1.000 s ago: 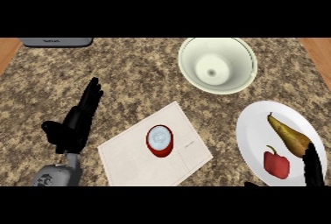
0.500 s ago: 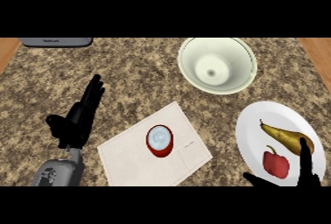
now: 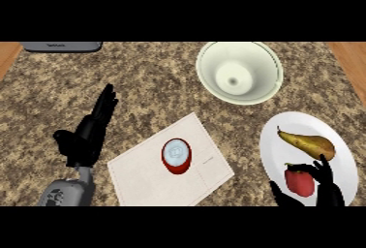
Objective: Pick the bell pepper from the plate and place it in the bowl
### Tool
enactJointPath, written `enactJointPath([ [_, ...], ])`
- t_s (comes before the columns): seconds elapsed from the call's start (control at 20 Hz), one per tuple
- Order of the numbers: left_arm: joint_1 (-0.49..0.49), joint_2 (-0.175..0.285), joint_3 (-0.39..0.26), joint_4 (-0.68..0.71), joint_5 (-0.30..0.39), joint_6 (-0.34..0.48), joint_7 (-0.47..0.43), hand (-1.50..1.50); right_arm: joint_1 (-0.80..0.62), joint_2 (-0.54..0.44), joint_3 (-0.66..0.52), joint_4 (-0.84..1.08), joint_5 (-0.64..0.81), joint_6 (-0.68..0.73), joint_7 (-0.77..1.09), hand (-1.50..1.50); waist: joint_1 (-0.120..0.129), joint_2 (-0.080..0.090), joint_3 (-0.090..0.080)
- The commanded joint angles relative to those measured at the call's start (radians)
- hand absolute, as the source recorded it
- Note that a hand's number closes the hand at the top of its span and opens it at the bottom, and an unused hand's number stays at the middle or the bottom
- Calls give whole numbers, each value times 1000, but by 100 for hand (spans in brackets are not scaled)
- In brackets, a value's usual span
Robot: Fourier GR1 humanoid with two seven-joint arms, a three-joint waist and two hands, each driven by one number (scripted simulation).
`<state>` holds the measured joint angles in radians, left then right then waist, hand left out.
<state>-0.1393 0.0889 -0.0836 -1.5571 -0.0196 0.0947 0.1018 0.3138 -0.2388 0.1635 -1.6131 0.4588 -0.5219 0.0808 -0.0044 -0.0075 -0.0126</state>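
Plate [image 3: 344, 145] holds one pear [image 3: 307, 143] and one bell pepper [image 3: 298, 182], right hand [image 3: 329, 193] spread astride it.

1. One view only: head camera, looking steeply down on the counter [image 3: 157, 87] from fairly close.
2. Not mirrored: left hand [image 3: 89, 133] shows at view's left, right hand [image 3: 322, 186] at lower right.
3. Frame reaches the bowl [image 3: 214, 68] at top and the plate [image 3: 282, 155] at right.

speckled stone counter and the four things lying on it
the mottled brown counter [image 3: 143, 82] fills the frame, with strips of wood showing at both upper corners. a pale bowl [image 3: 239, 72] stands at upper right, a white plate [image 3: 275, 150] at lower right, a beige mat [image 3: 143, 179] lies tilted at lower centre, and a flat grey object [image 3: 61, 46] is cut off at upper left.
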Motion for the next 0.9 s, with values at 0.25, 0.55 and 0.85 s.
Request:
enactJointPath([
  [0.25,16,-20,-1,-57,-14,8,40,0,25,82,42,68,-24,-9,-148,150,3,6,13],
  [0.55,-77,-25,-15,30,-6,-28,18,0,-325,215,328,65,124,187,57,150,76,21,10],
  [0.85,-41,-24,-5,57,-10,-27,-35,0,-708,237,495,110,26,86,217,150,63,14,12],
])
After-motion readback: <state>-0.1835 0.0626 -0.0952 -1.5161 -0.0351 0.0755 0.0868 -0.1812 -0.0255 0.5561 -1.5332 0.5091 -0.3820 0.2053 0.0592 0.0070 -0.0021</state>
